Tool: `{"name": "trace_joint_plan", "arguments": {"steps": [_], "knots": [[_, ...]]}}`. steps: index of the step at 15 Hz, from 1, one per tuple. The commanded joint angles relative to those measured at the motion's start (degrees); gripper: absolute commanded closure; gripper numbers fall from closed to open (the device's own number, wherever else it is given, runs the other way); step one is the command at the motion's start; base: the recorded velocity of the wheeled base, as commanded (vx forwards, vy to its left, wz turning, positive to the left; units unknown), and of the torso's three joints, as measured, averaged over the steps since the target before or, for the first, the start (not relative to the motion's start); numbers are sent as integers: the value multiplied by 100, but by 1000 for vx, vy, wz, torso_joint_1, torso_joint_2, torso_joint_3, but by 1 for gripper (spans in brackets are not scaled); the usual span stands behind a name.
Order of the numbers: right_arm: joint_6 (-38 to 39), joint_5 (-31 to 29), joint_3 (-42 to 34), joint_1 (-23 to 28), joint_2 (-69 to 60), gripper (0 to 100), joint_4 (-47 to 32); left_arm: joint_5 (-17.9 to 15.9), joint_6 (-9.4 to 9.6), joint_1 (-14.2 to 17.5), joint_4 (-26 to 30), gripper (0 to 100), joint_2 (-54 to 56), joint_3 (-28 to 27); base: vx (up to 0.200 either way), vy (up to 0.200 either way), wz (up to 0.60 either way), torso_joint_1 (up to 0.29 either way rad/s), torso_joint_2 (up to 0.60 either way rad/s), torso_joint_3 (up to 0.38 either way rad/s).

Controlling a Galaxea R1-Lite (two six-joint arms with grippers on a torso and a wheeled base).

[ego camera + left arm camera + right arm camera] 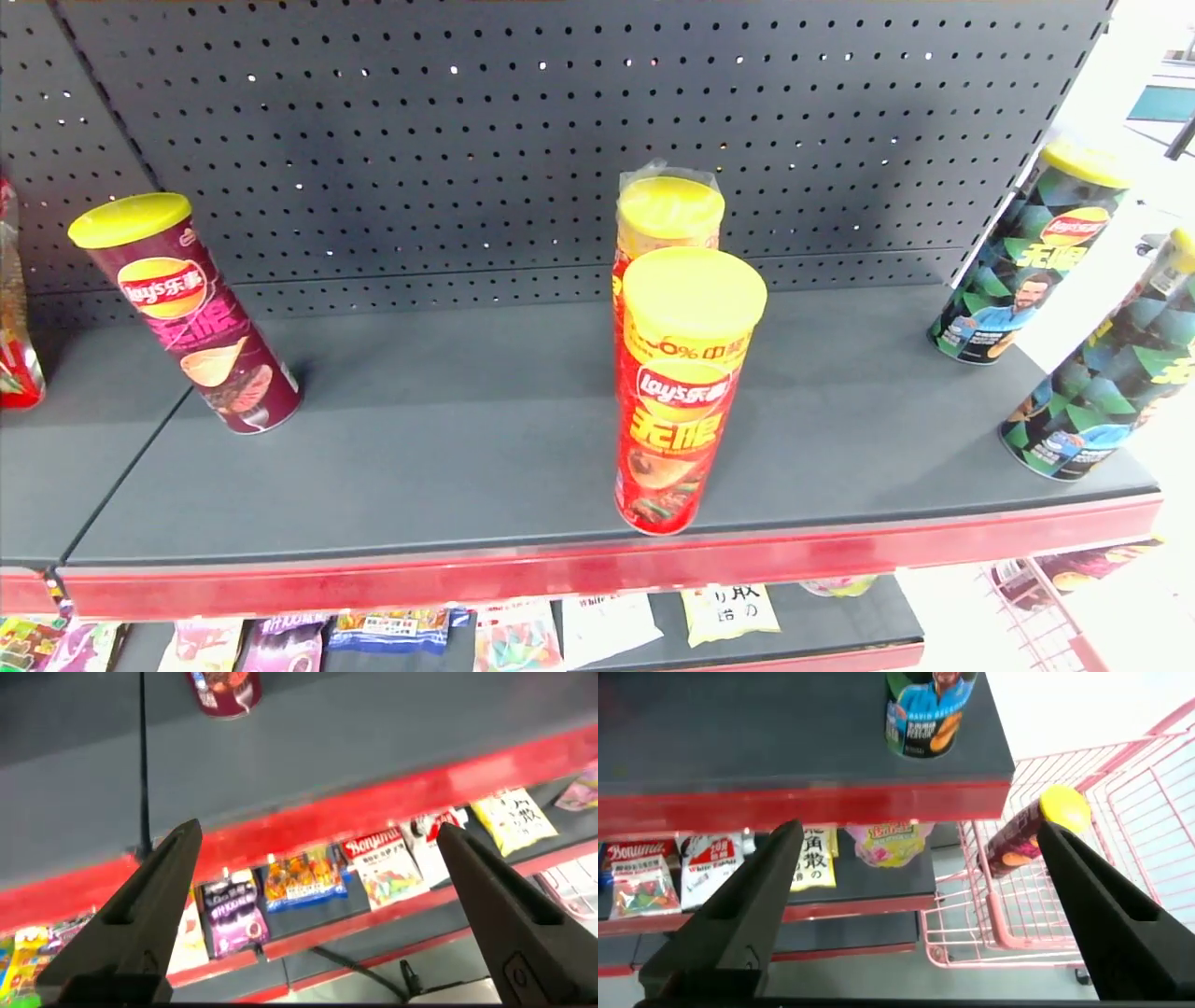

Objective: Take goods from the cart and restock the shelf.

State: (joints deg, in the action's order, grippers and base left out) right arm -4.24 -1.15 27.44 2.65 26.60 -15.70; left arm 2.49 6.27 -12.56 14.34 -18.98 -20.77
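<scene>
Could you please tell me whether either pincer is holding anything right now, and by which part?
Nothing is held. The left pincer and the right pincer are both open, with nothing between their fingers.

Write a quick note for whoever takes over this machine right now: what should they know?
Left gripper: jaws open, empty, facing the shelf at its red front edge.
Right gripper: jaws open, empty, by the shelf end, facing the pink cart.
Done: five chip cans stand on the shelf.
Left: a maroon can lies in the cart, to be grasped and shelved.
</scene>
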Motion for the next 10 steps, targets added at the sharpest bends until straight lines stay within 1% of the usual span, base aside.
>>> {"name": "trace_joint_plan", "arguments": {"steps": [1,4,5,8,9,10], "knots": [[-15,0,-37,-1,-50,0,-3,6,6,-1,-1,0,0,-6,-200,0,0,-7,-7,7],[-50,0,-266,-10,-234,0,-3,59,6,-1,8,0,149,21,-200,0,0,-4,-4,-1],[-173,0,-406,-10,-366,0,-3,103,6,-1,8,0,149,21,-200,0,0,2,-7,7],[-332,0,-494,-18,-489,0,-3,103,15,-1,8,0,158,21,-200,0,0,4,2,2],[-332,0,-494,-18,-480,0,-3,103,33,-10,-1,0,158,21,0,0,0,0,0,0],[-332,0,-494,-18,-489,0,-3,103,120,-1,-1,0,167,21,0,0,0,0,0,0]]}}
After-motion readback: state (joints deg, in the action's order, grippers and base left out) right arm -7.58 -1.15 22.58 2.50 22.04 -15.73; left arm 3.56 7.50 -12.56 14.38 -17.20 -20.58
